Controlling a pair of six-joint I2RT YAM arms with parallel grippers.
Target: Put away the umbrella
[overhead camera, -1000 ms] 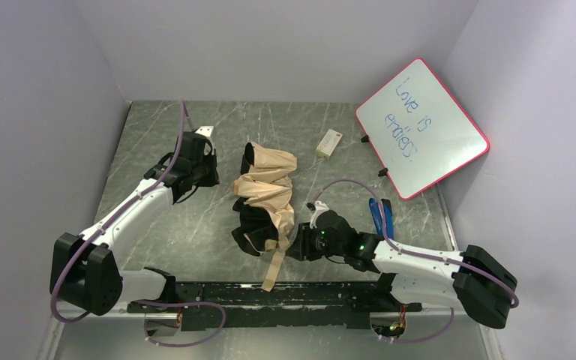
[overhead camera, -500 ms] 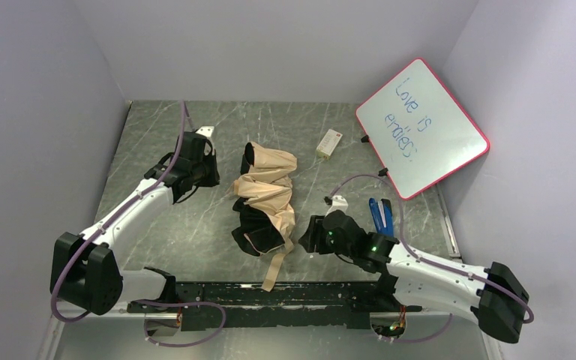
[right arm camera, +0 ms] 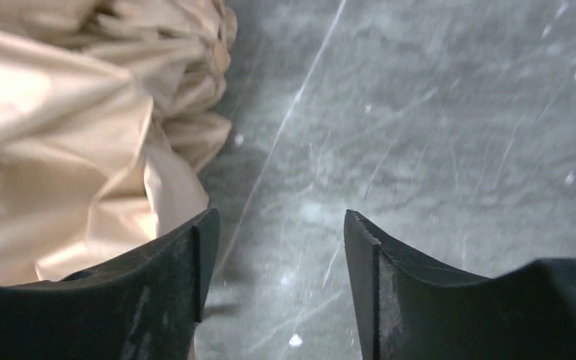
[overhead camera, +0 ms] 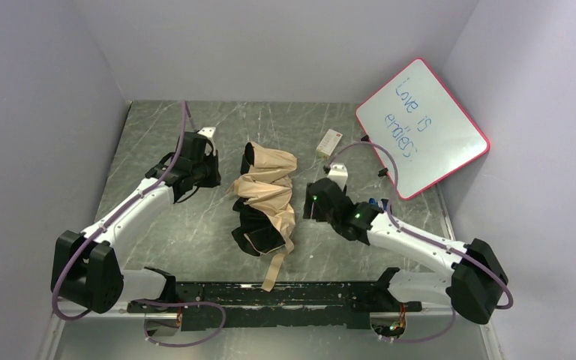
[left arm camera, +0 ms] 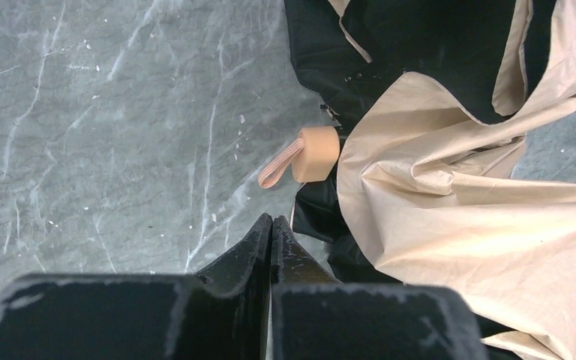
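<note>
umbrella (overhead camera: pixel 266 202): lying crumpled and floppy between my two grippers.
left gripper (left arm camera: pixel 270 225): pressed together, empty; the handle (left arm camera: pixel 315 154) sits just ahead of its tips.
right gripper (right arm camera: pixel 277 225): spread, nothing in it, tan fabric (right arm camera: pixel 82 150) right beside it.
feel: I'd guess it's light with slippery cloth, so grab the stiff handle.
views: only the left wrist shows the handle; only the top shows the strap (overhead camera: pixel 274 266) trailing toward the bases.

The top view looks down from high at the near edge of the bench (overhead camera: pixel 195 225), taking in all of it, the umbrella (overhead camera: pixel 264 196) at its middle. The left wrist camera looks steeply down past its own fingers (left arm camera: pixel 255 241), close over the umbrella's left edge. The right wrist camera sits lower and nearer, its fingers (right arm camera: pixel 180 259) framing bench just right of the umbrella. All three views share the umbrella's fabric.
</note>
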